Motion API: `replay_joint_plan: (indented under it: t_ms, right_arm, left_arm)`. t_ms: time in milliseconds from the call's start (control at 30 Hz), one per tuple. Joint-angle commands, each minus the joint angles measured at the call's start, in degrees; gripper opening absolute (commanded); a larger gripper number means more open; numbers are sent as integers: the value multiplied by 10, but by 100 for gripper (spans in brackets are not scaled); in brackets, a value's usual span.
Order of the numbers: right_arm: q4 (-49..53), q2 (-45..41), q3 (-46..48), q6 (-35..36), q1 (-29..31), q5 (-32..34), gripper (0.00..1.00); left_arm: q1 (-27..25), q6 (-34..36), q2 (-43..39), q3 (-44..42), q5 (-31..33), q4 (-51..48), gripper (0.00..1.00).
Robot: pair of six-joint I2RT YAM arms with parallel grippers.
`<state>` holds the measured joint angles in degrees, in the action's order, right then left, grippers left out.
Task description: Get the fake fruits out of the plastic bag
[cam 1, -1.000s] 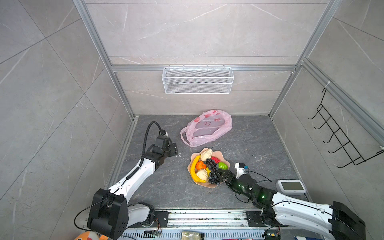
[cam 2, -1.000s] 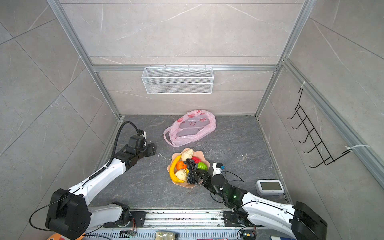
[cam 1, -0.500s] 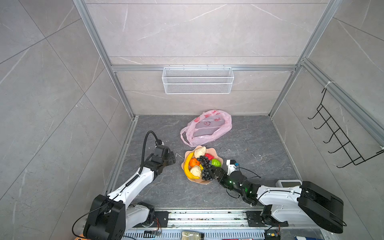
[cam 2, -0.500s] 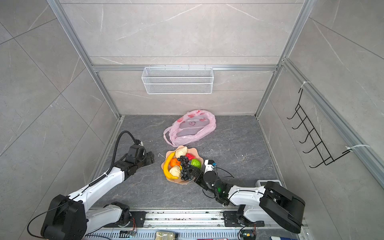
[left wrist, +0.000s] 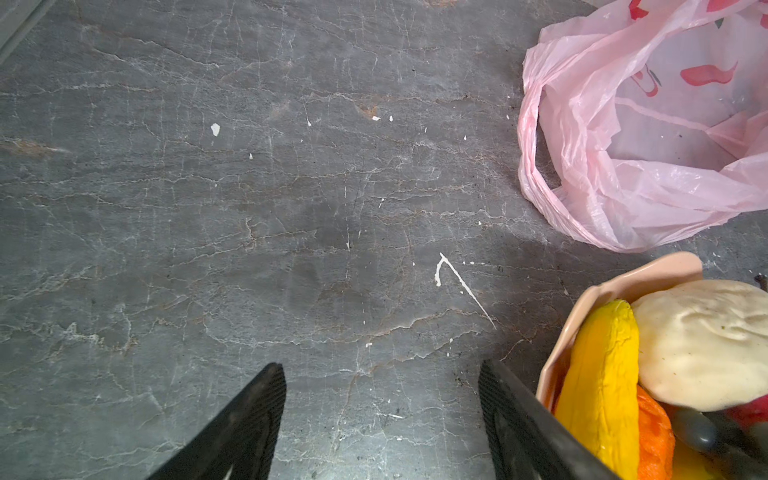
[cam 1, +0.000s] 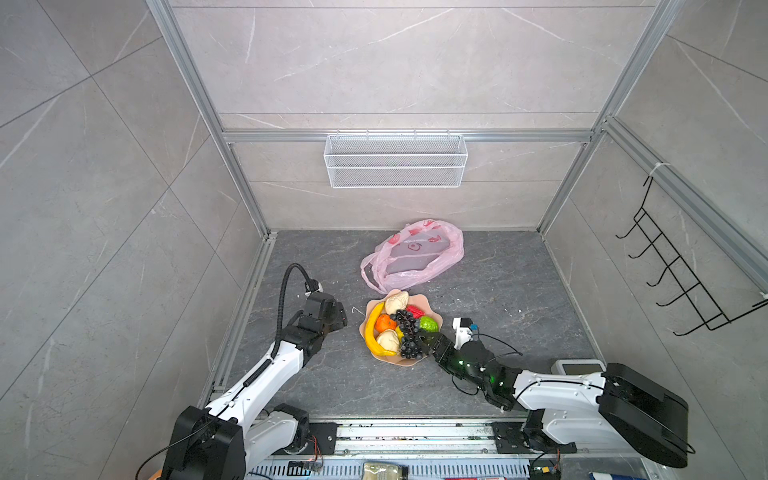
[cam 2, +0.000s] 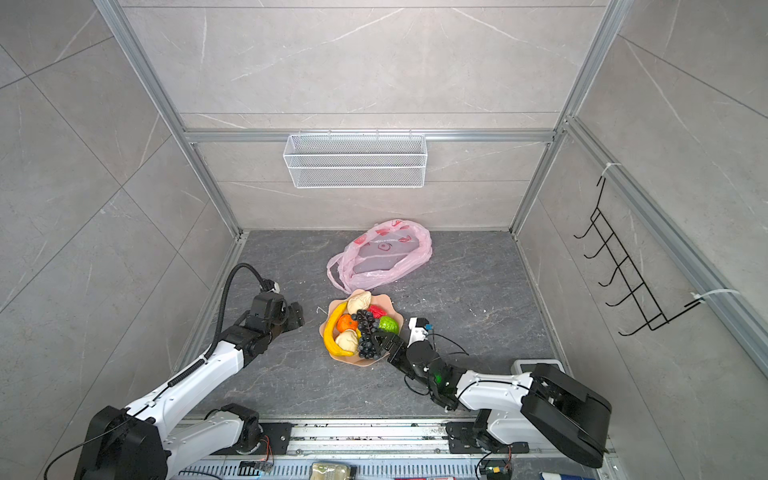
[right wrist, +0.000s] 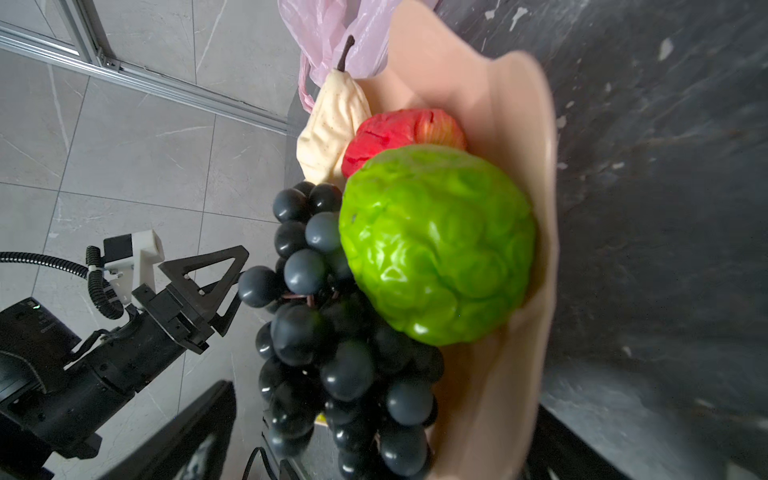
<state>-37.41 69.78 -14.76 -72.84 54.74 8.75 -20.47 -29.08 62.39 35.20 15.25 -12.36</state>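
- Fake fruits [cam 1: 390, 324] of small, glossy plastic are heaped on a peach wavy-edged plate [cam 1: 407, 362] on the grey table [cam 1: 498, 291]. They include a yellow banana [cam 1: 372, 332], a dark grape bunch [cam 1: 407, 338] and a knobbly green fruit [cam 1: 429, 324].
- The thin translucent pink plastic bag [cam 1: 415, 253] lies flat just behind the plate.
- The right pincer [cam 1: 424, 340] has its jaws wide apart around the plate's near rim.
- The left pincer [left wrist: 380, 365] has its jaws apart beside the plate, with nothing between them.
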Motion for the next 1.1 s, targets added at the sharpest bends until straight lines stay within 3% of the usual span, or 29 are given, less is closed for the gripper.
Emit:
replay_joint_plan:
  t_ms: [0, 133, 333, 467, 533, 700, 800, 900, 1000, 1067]
  right_arm:
    - [64, -49, 13, 31, 4, 22, 100]
    - [146, -126, 26, 48, 4, 51, 99]
    - [474, -272, -75, 158, 3, 172, 100]
    - [614, -265, -171, 242, 2, 289, 100]
    - [638, -246, -201, 291, 1, 348, 100]
    - [548, -212, -203, 460, -20, 473, 100]
    - [443, -192, -181, 559, -67, 512, 100]
    - [354, -150, -162, 625, -148, 480, 100]
    - [280, -96, -140, 642, -235, 414, 100]
    - [231, -51, -126, 641, -274, 406, 100]
  left_arm:
    - [3, 28, -14, 15, 29, 7, 77]
    - [4, 32, -20, 19, 56, 11, 81]
    - [5, 33, -33, 25, 132, 14, 100]
    - [6, 41, -87, -11, 197, 42, 100]
    - [5, 62, -122, -36, 213, 75, 100]
    - [6, 130, -168, -93, 281, 168, 100]
    - [7, 191, -161, -143, 344, 307, 100]
    - [26, 246, -116, -152, 342, 382, 100]
    - [57, 255, -38, -120, 305, 386, 100]
    - [65, 278, 22, -126, 282, 455, 100]
